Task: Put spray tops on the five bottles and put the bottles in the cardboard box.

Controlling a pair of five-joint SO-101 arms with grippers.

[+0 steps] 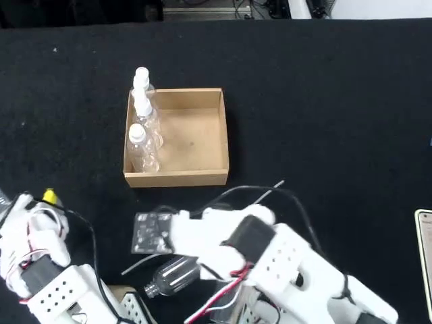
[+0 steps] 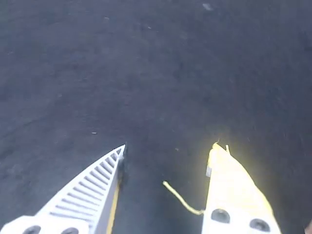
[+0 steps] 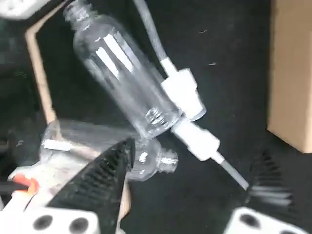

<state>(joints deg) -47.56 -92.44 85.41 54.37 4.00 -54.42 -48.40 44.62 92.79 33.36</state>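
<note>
- Right gripper [image 3: 195, 153]: fingers spread, empty, above two uncapped bottles [image 3: 122, 73] and two spray tops [image 3: 183, 92].
- Left gripper [image 2: 168, 156]: fingers released over bare worktop [image 2: 146, 58].
- Cardboard box [image 1: 177, 179]: three capped bottles [image 1: 143, 145] held inside.
- Risk: lying bottles could be rolled aside by an off-centre pinch.

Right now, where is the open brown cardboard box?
High view: the open brown cardboard box sits left of centre on the black table, three clear plastic bottles standing along its left wall.

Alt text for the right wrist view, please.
The right gripper, open, hangs over two uncapped clear bottles and two loose spray tops on the black table; the cardboard box stands beside them.
</note>
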